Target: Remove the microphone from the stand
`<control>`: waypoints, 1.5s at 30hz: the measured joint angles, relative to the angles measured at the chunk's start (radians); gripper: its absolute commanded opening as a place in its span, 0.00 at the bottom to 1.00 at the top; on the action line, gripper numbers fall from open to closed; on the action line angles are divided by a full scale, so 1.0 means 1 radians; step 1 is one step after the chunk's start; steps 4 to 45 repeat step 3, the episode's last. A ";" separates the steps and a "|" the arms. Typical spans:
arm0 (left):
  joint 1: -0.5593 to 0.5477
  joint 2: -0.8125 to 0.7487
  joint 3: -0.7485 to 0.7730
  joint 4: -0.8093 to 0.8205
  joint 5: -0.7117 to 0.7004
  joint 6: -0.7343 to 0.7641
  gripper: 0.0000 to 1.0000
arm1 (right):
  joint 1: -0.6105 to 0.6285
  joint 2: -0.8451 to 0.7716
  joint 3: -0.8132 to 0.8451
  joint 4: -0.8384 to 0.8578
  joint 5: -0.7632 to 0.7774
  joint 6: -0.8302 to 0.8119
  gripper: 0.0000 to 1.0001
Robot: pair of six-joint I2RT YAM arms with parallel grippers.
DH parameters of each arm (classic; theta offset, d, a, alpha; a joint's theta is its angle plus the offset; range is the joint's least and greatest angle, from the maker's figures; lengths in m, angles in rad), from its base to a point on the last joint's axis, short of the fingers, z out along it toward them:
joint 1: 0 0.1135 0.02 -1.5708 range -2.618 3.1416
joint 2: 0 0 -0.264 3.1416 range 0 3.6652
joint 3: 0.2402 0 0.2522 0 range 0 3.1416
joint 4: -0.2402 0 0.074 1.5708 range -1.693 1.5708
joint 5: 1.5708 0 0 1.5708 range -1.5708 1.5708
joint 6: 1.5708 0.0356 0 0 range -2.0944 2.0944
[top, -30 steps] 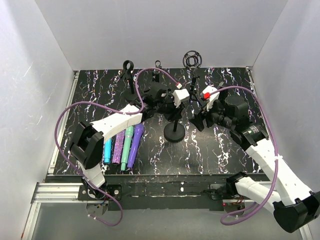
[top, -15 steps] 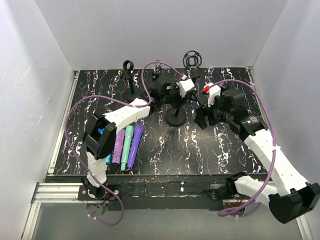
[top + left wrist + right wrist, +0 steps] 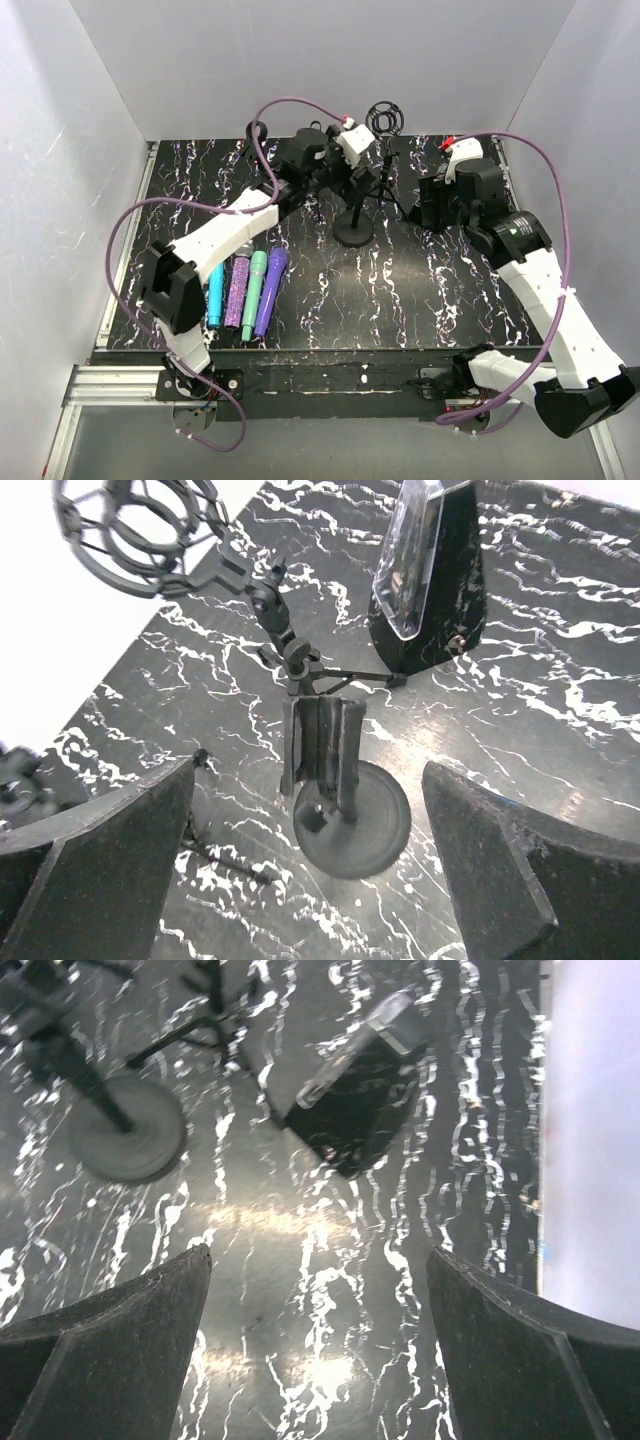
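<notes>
4 microphones [image 3: 255, 290]; 1 round-base stand [image 3: 353, 232]; 1 shock-mount stand [image 3: 385, 118]; left gripper [image 3: 310, 780], right gripper [image 3: 320, 1260] wide.

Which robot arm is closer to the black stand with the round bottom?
Left. The left end effector hangs right above the stand; the right end effector sits off to its right, apart.

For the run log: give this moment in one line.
left pincer open over stand | right pincer open, empty | clip empty | microphones on table
</notes>
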 measured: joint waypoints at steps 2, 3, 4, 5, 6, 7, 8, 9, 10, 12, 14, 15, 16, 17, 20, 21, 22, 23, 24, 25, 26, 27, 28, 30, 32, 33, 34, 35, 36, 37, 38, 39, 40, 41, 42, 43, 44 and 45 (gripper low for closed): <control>0.004 -0.071 -0.006 -0.044 -0.013 -0.015 0.98 | -0.002 0.010 0.020 0.006 0.063 -0.005 0.93; 0.005 -0.112 -0.016 -0.060 -0.028 -0.027 0.98 | -0.003 0.013 0.026 0.013 0.081 -0.004 0.94; 0.005 -0.112 -0.016 -0.060 -0.028 -0.027 0.98 | -0.003 0.013 0.026 0.013 0.081 -0.004 0.94; 0.005 -0.112 -0.016 -0.060 -0.028 -0.027 0.98 | -0.003 0.013 0.026 0.013 0.081 -0.004 0.94; 0.005 -0.112 -0.016 -0.060 -0.028 -0.027 0.98 | -0.003 0.013 0.026 0.013 0.081 -0.004 0.94; 0.005 -0.112 -0.016 -0.060 -0.028 -0.027 0.98 | -0.003 0.013 0.026 0.013 0.081 -0.004 0.94; 0.005 -0.112 -0.016 -0.060 -0.028 -0.027 0.98 | -0.003 0.013 0.026 0.013 0.081 -0.004 0.94; 0.005 -0.112 -0.016 -0.060 -0.028 -0.027 0.98 | -0.003 0.013 0.026 0.013 0.081 -0.004 0.94; 0.005 -0.112 -0.016 -0.060 -0.028 -0.027 0.98 | -0.003 0.013 0.026 0.013 0.081 -0.004 0.94; 0.005 -0.112 -0.016 -0.060 -0.028 -0.027 0.98 | -0.003 0.013 0.026 0.013 0.081 -0.004 0.94; 0.005 -0.112 -0.016 -0.060 -0.028 -0.027 0.98 | -0.003 0.013 0.026 0.013 0.081 -0.004 0.94; 0.005 -0.112 -0.016 -0.060 -0.028 -0.027 0.98 | -0.003 0.013 0.026 0.013 0.081 -0.004 0.94; 0.005 -0.112 -0.016 -0.060 -0.028 -0.027 0.98 | -0.003 0.013 0.026 0.013 0.081 -0.004 0.94; 0.005 -0.112 -0.016 -0.060 -0.028 -0.027 0.98 | -0.003 0.013 0.026 0.013 0.081 -0.004 0.94; 0.005 -0.112 -0.016 -0.060 -0.028 -0.027 0.98 | -0.003 0.013 0.026 0.013 0.081 -0.004 0.94; 0.005 -0.112 -0.016 -0.060 -0.028 -0.027 0.98 | -0.003 0.013 0.026 0.013 0.081 -0.004 0.94; 0.005 -0.112 -0.016 -0.060 -0.028 -0.027 0.98 | -0.003 0.013 0.026 0.013 0.081 -0.004 0.94; 0.005 -0.112 -0.016 -0.060 -0.028 -0.027 0.98 | -0.003 0.013 0.026 0.013 0.081 -0.004 0.94; 0.005 -0.112 -0.016 -0.060 -0.028 -0.027 0.98 | -0.003 0.013 0.026 0.013 0.081 -0.004 0.94; 0.005 -0.112 -0.016 -0.060 -0.028 -0.027 0.98 | -0.003 0.013 0.026 0.013 0.081 -0.004 0.94; 0.005 -0.112 -0.016 -0.060 -0.028 -0.027 0.98 | -0.003 0.013 0.026 0.013 0.081 -0.004 0.94; 0.005 -0.112 -0.016 -0.060 -0.028 -0.027 0.98 | -0.003 0.013 0.026 0.013 0.081 -0.004 0.94; 0.005 -0.112 -0.016 -0.060 -0.028 -0.027 0.98 | -0.003 0.013 0.026 0.013 0.081 -0.004 0.94; 0.005 -0.112 -0.016 -0.060 -0.028 -0.027 0.98 | -0.003 0.013 0.026 0.013 0.081 -0.004 0.94; 0.005 -0.112 -0.016 -0.060 -0.028 -0.027 0.98 | -0.003 0.013 0.026 0.013 0.081 -0.004 0.94; 0.005 -0.112 -0.016 -0.060 -0.028 -0.027 0.98 | -0.003 0.013 0.026 0.013 0.081 -0.004 0.94; 0.005 -0.112 -0.016 -0.060 -0.028 -0.027 0.98 | -0.003 0.013 0.026 0.013 0.081 -0.004 0.94; 0.005 -0.112 -0.016 -0.060 -0.028 -0.027 0.98 | -0.003 0.013 0.026 0.013 0.081 -0.004 0.94; 0.005 -0.112 -0.016 -0.060 -0.028 -0.027 0.98 | -0.003 0.013 0.026 0.013 0.081 -0.004 0.94; 0.005 -0.112 -0.016 -0.060 -0.028 -0.027 0.98 | -0.003 0.013 0.026 0.013 0.081 -0.004 0.94; 0.005 -0.112 -0.016 -0.060 -0.028 -0.027 0.98 | -0.003 0.013 0.026 0.013 0.081 -0.004 0.94; 0.005 -0.112 -0.016 -0.060 -0.028 -0.027 0.98 | -0.003 0.013 0.026 0.013 0.081 -0.004 0.94; 0.005 -0.112 -0.016 -0.060 -0.028 -0.027 0.98 | -0.003 0.013 0.026 0.013 0.081 -0.004 0.94; 0.005 -0.112 -0.016 -0.060 -0.028 -0.027 0.98 | -0.003 0.013 0.026 0.013 0.081 -0.004 0.94; 0.005 -0.112 -0.016 -0.060 -0.028 -0.027 0.98 | -0.003 0.013 0.026 0.013 0.081 -0.004 0.94; 0.005 -0.112 -0.016 -0.060 -0.028 -0.027 0.98 | -0.003 0.013 0.026 0.013 0.081 -0.004 0.94; 0.005 -0.112 -0.016 -0.060 -0.028 -0.027 0.98 | -0.003 0.013 0.026 0.013 0.081 -0.004 0.94; 0.005 -0.112 -0.016 -0.060 -0.028 -0.027 0.98 | -0.003 0.013 0.026 0.013 0.081 -0.004 0.94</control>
